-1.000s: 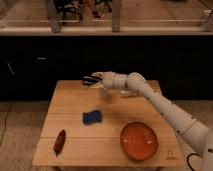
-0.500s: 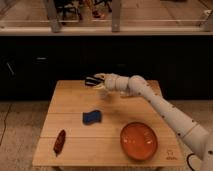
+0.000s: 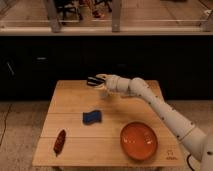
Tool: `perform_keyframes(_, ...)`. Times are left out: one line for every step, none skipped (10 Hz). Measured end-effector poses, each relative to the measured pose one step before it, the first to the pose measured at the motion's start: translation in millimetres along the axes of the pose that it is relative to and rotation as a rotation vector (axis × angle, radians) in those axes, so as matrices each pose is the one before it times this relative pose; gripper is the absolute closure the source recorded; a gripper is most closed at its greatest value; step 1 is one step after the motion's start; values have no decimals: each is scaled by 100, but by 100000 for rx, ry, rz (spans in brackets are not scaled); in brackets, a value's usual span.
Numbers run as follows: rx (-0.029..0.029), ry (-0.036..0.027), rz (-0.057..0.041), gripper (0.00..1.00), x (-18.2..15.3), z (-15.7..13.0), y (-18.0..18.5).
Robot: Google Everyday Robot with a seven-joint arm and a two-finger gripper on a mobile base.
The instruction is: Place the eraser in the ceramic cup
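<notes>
My gripper point(image 3: 94, 80) hangs over the back middle of the wooden table point(image 3: 75, 107), its arm reaching in from the right. It is shut on the eraser point(image 3: 92, 80), a small dark oblong block held at the fingertips. The ceramic cup point(image 3: 103, 93), small and pale, stands on the table just below and a little right of the gripper, partly hidden by the wrist. The eraser is held above the cup's left side, not inside it.
A blue wavy-edged pad point(image 3: 91, 117) lies mid-table. A wide orange bowl point(image 3: 139, 140) sits at the front right. A reddish-brown elongated object point(image 3: 59, 141) lies at the front left. A dark counter runs behind the table.
The gripper with the eraser has dropped very slightly toward the cup. Nothing on the table has moved.
</notes>
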Motion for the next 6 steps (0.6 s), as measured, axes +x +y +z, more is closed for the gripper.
perform_keyframes(593, 99, 185, 100, 211, -103, -150)
perform_keyframes(502, 118, 430, 100, 401, -40, -26)
perform_keyframes(301, -204, -28, 100, 139, 62, -32)
perform_keyframes(138, -271, -460, 99, 111, 92, -1)
perform_keyframes(-492, -249, -945, 91, -50, 111, -4)
perform_keyframes(-290, -270, -587, 82, -18, 45, 10)
